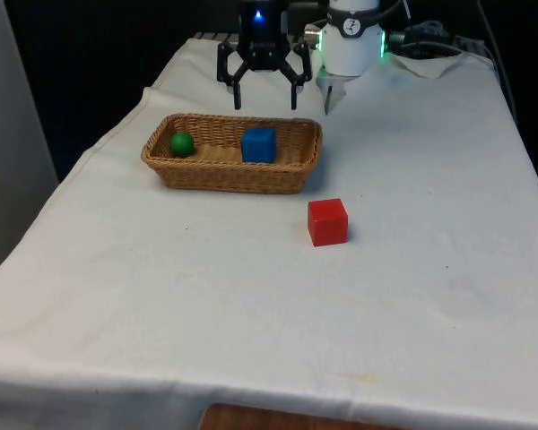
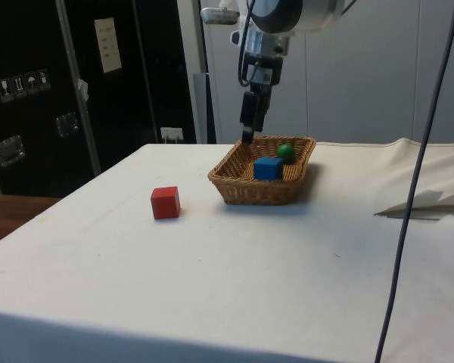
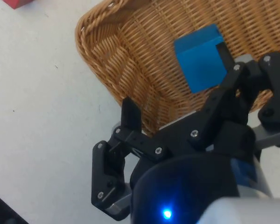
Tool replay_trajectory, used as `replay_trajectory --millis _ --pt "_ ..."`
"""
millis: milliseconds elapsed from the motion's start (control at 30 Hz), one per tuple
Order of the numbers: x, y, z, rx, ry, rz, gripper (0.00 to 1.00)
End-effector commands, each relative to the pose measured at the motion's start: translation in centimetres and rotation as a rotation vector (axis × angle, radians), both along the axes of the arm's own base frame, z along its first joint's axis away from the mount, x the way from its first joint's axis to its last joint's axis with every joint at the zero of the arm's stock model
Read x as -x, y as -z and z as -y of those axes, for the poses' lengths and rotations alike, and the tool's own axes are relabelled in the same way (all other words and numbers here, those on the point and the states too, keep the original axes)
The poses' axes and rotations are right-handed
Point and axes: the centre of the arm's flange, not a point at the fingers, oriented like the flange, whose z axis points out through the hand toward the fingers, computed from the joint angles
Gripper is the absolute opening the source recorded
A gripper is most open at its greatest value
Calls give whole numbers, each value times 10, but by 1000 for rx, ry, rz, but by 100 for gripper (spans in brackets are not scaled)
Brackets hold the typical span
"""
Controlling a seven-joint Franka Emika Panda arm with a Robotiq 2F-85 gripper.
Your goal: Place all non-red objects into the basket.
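Basket (image 1: 217,170) holds blue cube (image 1: 258,144), green ball (image 1: 182,143) — gripper (image 1: 264,96) above, fingers apart.

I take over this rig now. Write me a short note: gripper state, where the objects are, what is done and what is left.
Gripper: open and empty, above the basket.
Green ball: in the basket, at the end on the front view's left.
Blue cube: in the basket, near the middle.
Red cube: on the cloth, outside the basket, on the camera's side of it, toward the front view's right.
Done: both non-red objects are in the basket.
Left: nothing to move; the red cube stays out.
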Motion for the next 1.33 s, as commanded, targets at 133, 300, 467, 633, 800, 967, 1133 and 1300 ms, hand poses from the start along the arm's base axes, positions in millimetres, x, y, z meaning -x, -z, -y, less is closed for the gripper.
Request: replay_trajectory --millis 133,300,467,633,800,967,1133,1300 --pt "-4 -5 -3 4 -53 5 100" --pt "-16 -10 -6 6 -64 9 100" --pt "-27 -11 -8 10 -68 5 100" --pt "-46 -14 -14 13 -73 -2 100" --pt "-60 -17 -18 10 -77 -7 100" --pt "-70 -22 -20 7 -81 -4 100" --pt "-90 -25 -25 5 -84 -21 100" --pt "-99 -27 -26 2 -91 -24 100"
